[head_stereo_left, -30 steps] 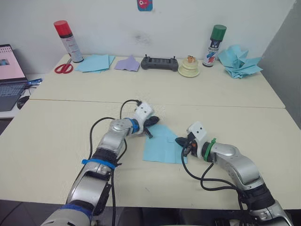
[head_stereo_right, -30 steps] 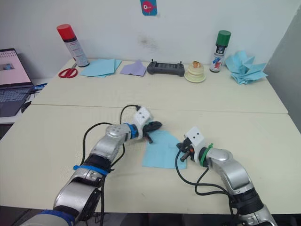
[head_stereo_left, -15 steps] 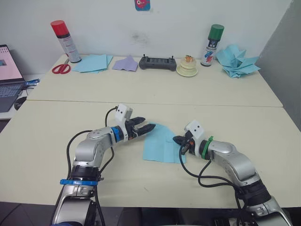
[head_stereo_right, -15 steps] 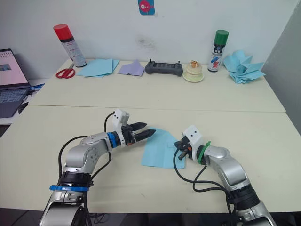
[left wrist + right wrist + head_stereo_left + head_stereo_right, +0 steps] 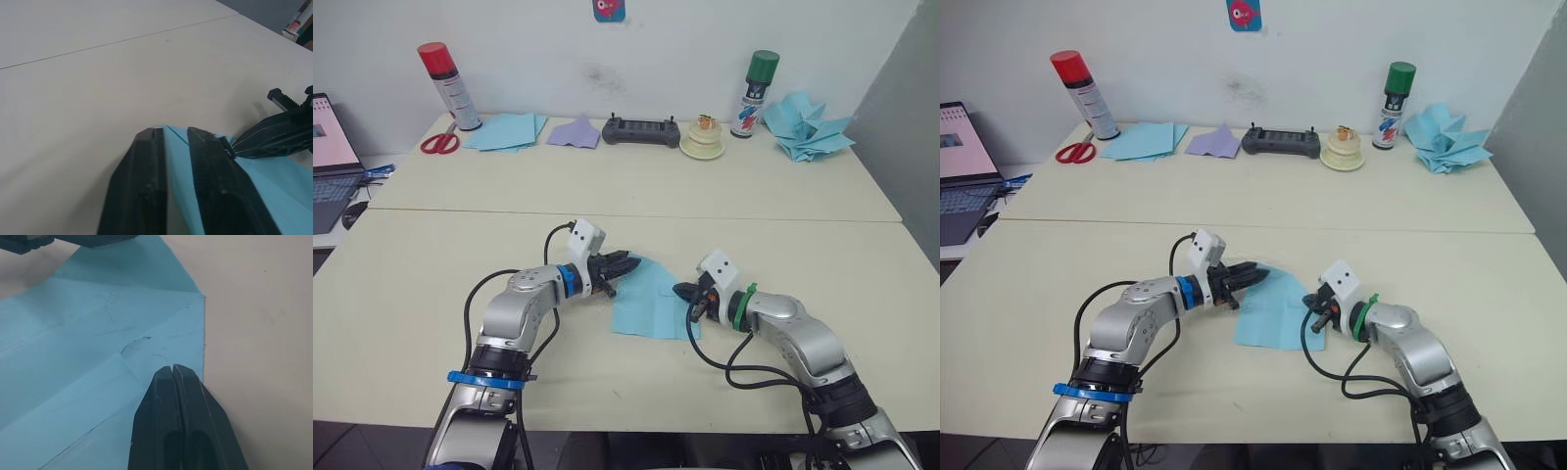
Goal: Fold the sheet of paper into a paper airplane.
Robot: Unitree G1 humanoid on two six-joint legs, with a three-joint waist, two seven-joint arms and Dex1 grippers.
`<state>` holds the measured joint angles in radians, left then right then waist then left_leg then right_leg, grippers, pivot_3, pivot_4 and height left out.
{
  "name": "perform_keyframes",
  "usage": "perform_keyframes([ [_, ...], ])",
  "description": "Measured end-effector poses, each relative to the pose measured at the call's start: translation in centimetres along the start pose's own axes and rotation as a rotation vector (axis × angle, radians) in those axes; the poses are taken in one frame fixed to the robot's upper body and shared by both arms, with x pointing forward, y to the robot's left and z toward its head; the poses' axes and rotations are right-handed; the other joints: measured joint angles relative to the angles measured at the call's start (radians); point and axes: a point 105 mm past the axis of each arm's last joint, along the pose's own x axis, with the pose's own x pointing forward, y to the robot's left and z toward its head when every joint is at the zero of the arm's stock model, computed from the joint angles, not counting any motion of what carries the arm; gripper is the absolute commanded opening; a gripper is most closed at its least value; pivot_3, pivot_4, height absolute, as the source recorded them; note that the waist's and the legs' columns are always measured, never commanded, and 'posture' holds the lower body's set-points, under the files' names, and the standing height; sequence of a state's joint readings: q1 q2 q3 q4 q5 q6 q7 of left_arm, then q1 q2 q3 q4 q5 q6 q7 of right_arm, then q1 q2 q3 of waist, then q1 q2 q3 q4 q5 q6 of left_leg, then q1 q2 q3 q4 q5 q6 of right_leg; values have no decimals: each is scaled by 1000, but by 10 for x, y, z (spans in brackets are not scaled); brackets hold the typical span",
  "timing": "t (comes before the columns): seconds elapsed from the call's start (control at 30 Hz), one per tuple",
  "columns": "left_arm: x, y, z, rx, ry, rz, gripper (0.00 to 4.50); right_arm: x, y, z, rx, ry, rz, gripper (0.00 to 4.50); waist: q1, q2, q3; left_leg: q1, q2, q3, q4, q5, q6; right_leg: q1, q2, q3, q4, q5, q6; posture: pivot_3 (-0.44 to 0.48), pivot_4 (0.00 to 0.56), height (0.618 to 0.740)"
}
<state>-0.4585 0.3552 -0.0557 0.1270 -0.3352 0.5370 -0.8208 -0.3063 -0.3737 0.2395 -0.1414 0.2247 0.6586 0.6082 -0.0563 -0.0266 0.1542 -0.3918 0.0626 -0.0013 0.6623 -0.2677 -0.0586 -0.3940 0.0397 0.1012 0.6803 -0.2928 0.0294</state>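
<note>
- Left eye view: the sheet of paper [image 5: 651, 300] lies flat on the table [image 5: 431, 284], between both grippers.
- Left gripper [image 5: 628, 263]: fingers narrowly parted, tips over the sheet's far corner.
- Right gripper [image 5: 174, 370]: fingers pressed together, tips resting on the sheet's right edge.

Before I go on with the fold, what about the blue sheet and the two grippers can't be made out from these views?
- Whether the left gripper actually pinches the sheet of paper: in the left wrist view its fingers cover the paper's edge.
- Whether the shut right gripper presses on the paper or hovers just above: its own fingertips hide the contact.
- The sheet's right edge under the fingertips in the eye views: the right gripper hides it.
</note>
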Motion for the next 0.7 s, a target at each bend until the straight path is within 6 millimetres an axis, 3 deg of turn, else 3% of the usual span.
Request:
perform_keyframes([
  [0.23,3,-8,-3,139,56,-56,16,0,0,0,3,-1,-1,0,0,0,0,0,0,0,0,0,0,0,0,0,0,0,0,0,150,740],
  [0.57,10,-24,-15,492,170,-160,16,1,0,0,5,-3,-4,0,0,0,0,0,0,0,0,0,0,0,0,0,0,0,0,0,150,740],
  [0.7,13,-25,-23,518,204,-175,16,1,1,0,5,-3,-4,0,0,0,0,0,0,0,0,0,0,0,0,0,0,0,-1,0,150,740],
])
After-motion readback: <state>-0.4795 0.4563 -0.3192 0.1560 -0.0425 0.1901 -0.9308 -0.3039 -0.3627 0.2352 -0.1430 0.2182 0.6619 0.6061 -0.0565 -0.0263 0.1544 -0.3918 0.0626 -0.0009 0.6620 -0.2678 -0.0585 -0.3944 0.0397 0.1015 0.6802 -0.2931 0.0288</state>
